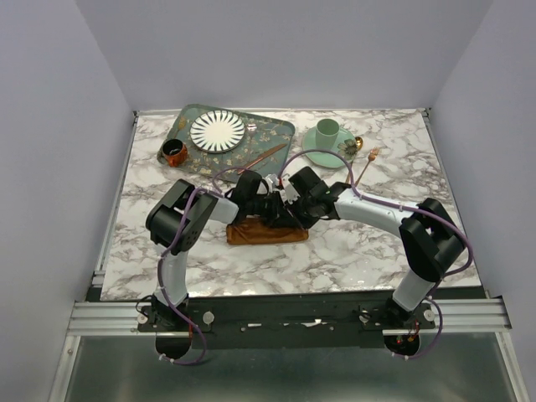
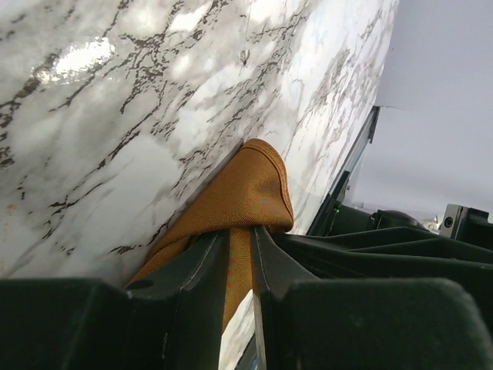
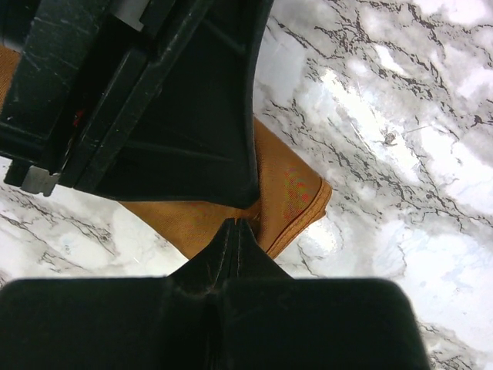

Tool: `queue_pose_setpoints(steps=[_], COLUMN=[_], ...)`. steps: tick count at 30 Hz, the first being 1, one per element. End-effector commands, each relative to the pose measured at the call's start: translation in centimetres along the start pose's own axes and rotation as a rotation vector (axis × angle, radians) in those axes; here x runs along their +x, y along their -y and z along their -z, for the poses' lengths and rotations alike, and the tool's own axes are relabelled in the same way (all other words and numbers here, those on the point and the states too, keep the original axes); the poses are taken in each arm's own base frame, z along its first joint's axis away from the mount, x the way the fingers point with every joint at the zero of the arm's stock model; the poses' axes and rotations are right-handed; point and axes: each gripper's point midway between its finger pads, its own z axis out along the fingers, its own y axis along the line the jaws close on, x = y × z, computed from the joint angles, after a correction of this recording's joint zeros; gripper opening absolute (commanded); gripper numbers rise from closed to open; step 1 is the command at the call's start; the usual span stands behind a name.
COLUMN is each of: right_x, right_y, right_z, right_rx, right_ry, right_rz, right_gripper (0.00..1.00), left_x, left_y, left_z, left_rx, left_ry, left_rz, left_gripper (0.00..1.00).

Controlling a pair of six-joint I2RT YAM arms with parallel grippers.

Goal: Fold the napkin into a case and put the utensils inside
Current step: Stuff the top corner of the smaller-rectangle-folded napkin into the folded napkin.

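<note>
Closest in, my left gripper [image 2: 239, 266] has its two fingers drawn narrow around a raised fold of the napkin [image 2: 246, 189]. The rust-orange cloth runs up between the pads and bulges out past them as a rounded, hemmed corner lying on the marble table [image 2: 115, 116].

Just beside it, my right gripper [image 3: 236, 231] is pressed fully shut, the fingertips meeting in one thin seam. Those tips sit right at the napkin's edge, over the orange cloth. Whether any thread is caught between them, I cannot tell. My left gripper's dark body hangs over the cloth directly ahead of them, very near.

From above, both my arms bend inward and meet over the napkin at the middle of the table. It lies as a long, narrow, folded strip running left to right beneath the two grippers.

Farther back, none of the cutlery is in the cloth. The knife-like piece [image 1: 262, 156] lies slanted on the near right part of the patterned green tray [image 1: 280, 130]. Well to the right, the fork [image 1: 369, 159] and the spoon [image 1: 358, 143] lie on the marble just beside a pale green saucer [image 1: 322, 157] that carries a green cup [image 1: 327, 129].

On the tray stands a striped white plate [image 1: 218, 131], and a small brown cup [image 1: 173, 152] sits at the tray's near left corner.
</note>
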Motion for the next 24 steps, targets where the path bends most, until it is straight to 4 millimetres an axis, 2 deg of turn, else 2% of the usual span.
queue_pose_setpoints(steps=[1,2,5,9,16,19,20,22,24], right_x=[-0.1,-0.1,0.2,-0.2,-2.5,-3.2,-3.3,-3.1,-2.6], right_y=[0.7,0.7,1.0,0.0,-0.9,-0.9,-0.8,-0.1,0.2], right_z=[0.1,0.0,-0.1,0.5,3.3,4.3,4.4,4.0,3.4], right_rx=[0.035,0.037,0.051,-0.009,-0.077,-0.106,-0.107,-0.087,-0.095], right_ry=[0.013,0.011,0.003,0.024,0.124,0.159,0.161,0.138,0.109], right_rz=[-0.014,-0.014,-0.013,-0.017,-0.017,-0.028,-0.027,-0.028,-0.027], right_gripper=[0.01,0.01,0.01,0.01,0.01,0.1,0.19,0.23,0.25], left_x=[0.8,0.6,1.0,1.8,1.6,1.1,0.9,0.7,0.8], left_y=[-1.7,-0.8,-0.1,0.8,3.1,3.4,3.6,3.7,3.9], left_z=[0.4,0.9,2.2,3.6,6.0,7.2,8.0,8.5,9.3], left_rx=[-0.056,-0.032,-0.007,0.026,0.082,0.088,0.091,0.086,0.087], left_ry=[0.009,0.021,0.016,-0.011,0.034,0.071,0.093,0.114,0.13], left_rz=[0.012,-0.016,-0.044,-0.082,-0.14,-0.131,-0.127,-0.106,-0.104], left_gripper=[0.31,0.31,0.32,0.38,0.46,0.47,0.47,0.55,0.56])
